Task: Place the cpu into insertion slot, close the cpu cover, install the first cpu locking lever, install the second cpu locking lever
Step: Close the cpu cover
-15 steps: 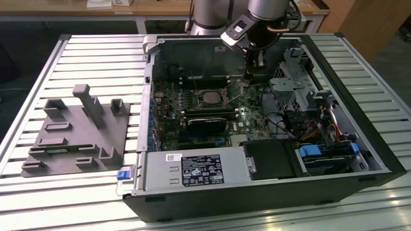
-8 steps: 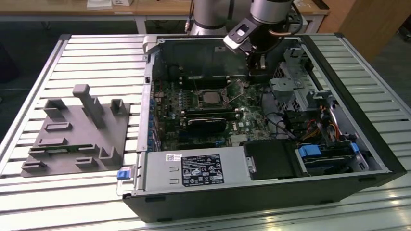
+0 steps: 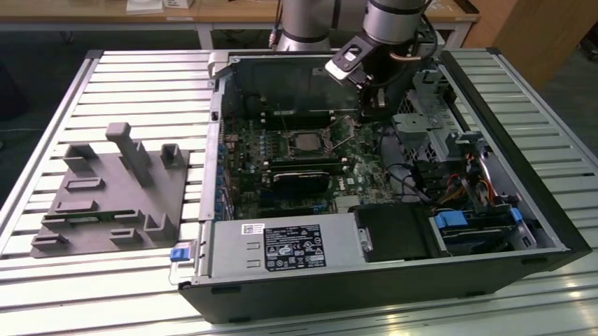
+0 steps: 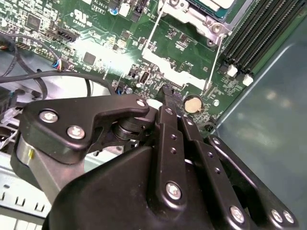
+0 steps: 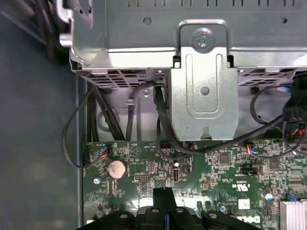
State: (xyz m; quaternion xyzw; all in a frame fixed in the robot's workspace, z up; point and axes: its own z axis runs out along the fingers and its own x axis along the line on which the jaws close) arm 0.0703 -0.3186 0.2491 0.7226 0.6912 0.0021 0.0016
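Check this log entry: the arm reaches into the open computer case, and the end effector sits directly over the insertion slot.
The arm reaches into the open computer case, but the end effector sits beside the insertion slot, not over it: it is above the motherboard near the coin cell battery, as the second wrist view shows.

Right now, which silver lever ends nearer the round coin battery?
The lever beside the black memory slots; its end nearly reaches the coin battery, the other lever ends farther off.
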